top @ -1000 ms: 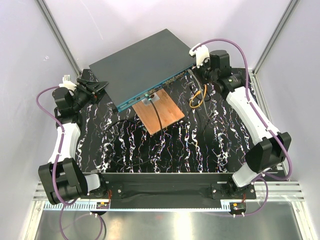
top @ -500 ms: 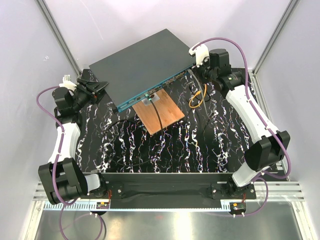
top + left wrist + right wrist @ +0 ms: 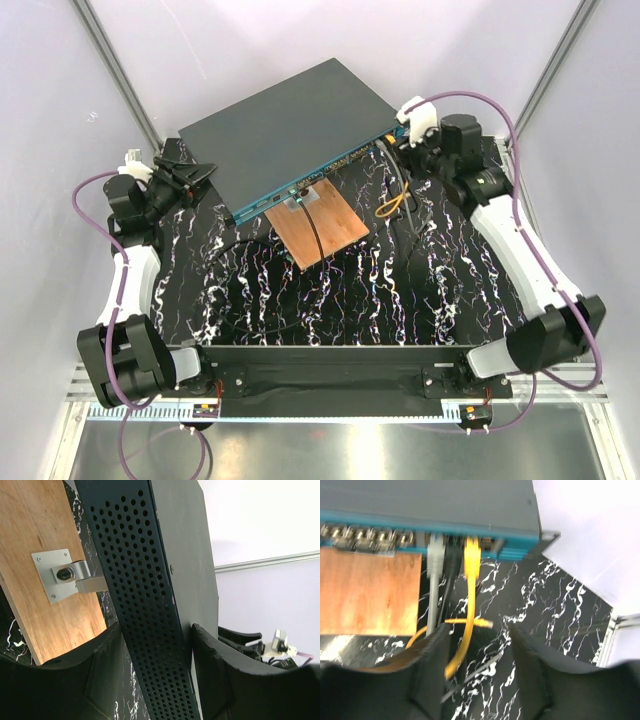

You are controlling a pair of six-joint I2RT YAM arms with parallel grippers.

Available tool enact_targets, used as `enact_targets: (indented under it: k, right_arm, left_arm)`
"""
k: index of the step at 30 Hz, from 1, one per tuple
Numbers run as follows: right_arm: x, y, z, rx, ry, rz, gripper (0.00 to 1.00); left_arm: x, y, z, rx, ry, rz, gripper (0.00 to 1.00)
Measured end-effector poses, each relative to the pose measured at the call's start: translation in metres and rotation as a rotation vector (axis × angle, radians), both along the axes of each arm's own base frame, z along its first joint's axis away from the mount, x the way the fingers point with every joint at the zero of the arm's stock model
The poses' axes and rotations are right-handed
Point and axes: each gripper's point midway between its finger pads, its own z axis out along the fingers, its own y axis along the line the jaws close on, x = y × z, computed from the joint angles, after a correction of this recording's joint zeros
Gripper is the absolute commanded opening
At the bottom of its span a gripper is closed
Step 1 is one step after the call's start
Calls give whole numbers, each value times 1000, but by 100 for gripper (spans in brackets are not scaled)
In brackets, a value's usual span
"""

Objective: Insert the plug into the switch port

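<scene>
Yellow plug [image 3: 471, 550]: small, light, rigid plastic, probably with a fragile latch. It is sitting in a port near the right end of the switch [image 3: 290, 125], beside a grey plug [image 3: 435, 555]. It is best gripped by its body, since its cable [image 3: 462, 647] is drooping limply. The right tool [image 3: 476, 640] is hovering spread and empty. The left tool [image 3: 156, 645] is apparently clamping the switch's perforated side high above the desk [image 3: 350, 290].

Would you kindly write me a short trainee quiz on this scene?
1. True or false: the right gripper is clamped shut.
2. Which plug sits in the large dark blue-grey metal switch between the grey plug and the yellow plug? A red, B black, C green.
3. Fill in: the switch's side panel between the fingers of the left gripper is full of round ___.
Key: 1 false; 2 B; 3 holes.
</scene>
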Motion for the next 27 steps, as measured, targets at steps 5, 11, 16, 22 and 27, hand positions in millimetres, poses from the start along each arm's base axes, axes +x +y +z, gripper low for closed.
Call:
enact_targets:
  k: [5, 11, 16, 22, 27]
  right_arm:
    - [-30, -8, -2, 20, 29, 27, 72]
    - [-64, -25, -10, 43, 95, 19, 90]
    - [-87, -48, -4, 105, 116, -28, 98]
    - [-101, -77, -2, 200, 149, -115, 100]
    - [-102, -111, -21, 283, 235, -221, 100]
  left_arm:
    - [0, 1, 0, -1, -4, -1, 34]
    - [-2, 3, -1, 14, -13, -9, 72]
    - [-14, 21, 1, 87, -45, 16, 99]
    - [-45, 48, 16, 178, -107, 39, 99]
    - [-72, 99, 3, 378, -23, 69, 99]
